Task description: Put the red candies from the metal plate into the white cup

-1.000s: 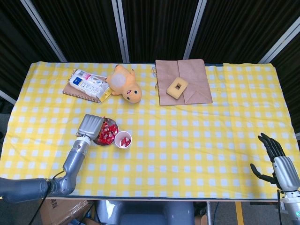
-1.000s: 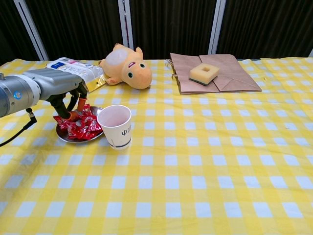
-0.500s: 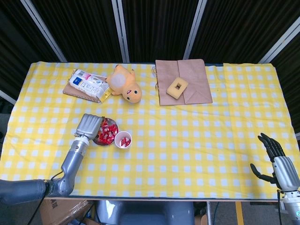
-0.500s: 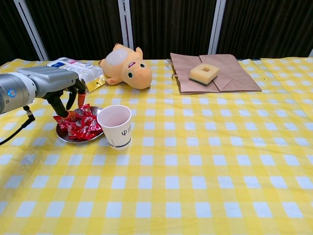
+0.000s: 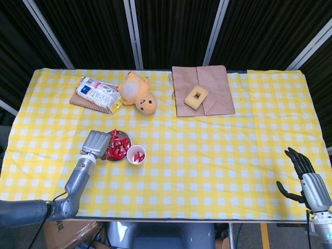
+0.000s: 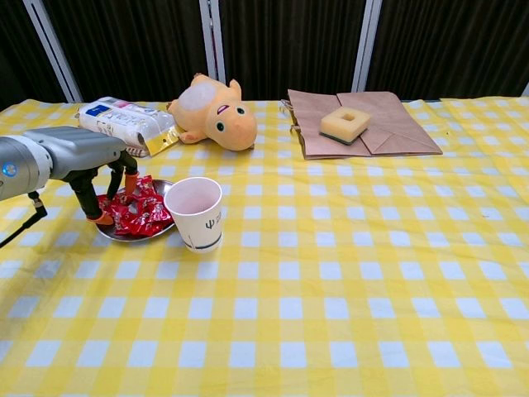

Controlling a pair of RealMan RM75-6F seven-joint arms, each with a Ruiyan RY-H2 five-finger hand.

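The metal plate [image 5: 125,150] [image 6: 111,234] holds a heap of red candies [image 5: 119,145] [image 6: 136,213] at the table's left front. Just right of it stands the white cup [image 5: 136,154] [image 6: 196,212]; the head view shows red candies inside it. My left hand [image 5: 96,143] [image 6: 87,159] hovers over the plate's left edge, fingers pointing down and apart. One orange fingertip [image 6: 102,218] touches the candies at the rim, and I see nothing held. My right hand [image 5: 305,178] hangs off the table's front right corner, fingers spread, holding nothing, in the head view only.
A yellow plush toy [image 5: 137,93] [image 6: 209,113] and a snack bag [image 5: 97,94] [image 6: 126,121] lie behind the plate. A brown paper bag [image 5: 205,96] [image 6: 388,132] with a sponge block [image 5: 196,96] [image 6: 345,123] on it lies at the back centre.
My left hand has slid left and toward the table's front, from over the candy heap to the plate's left edge. The right hand has not moved.
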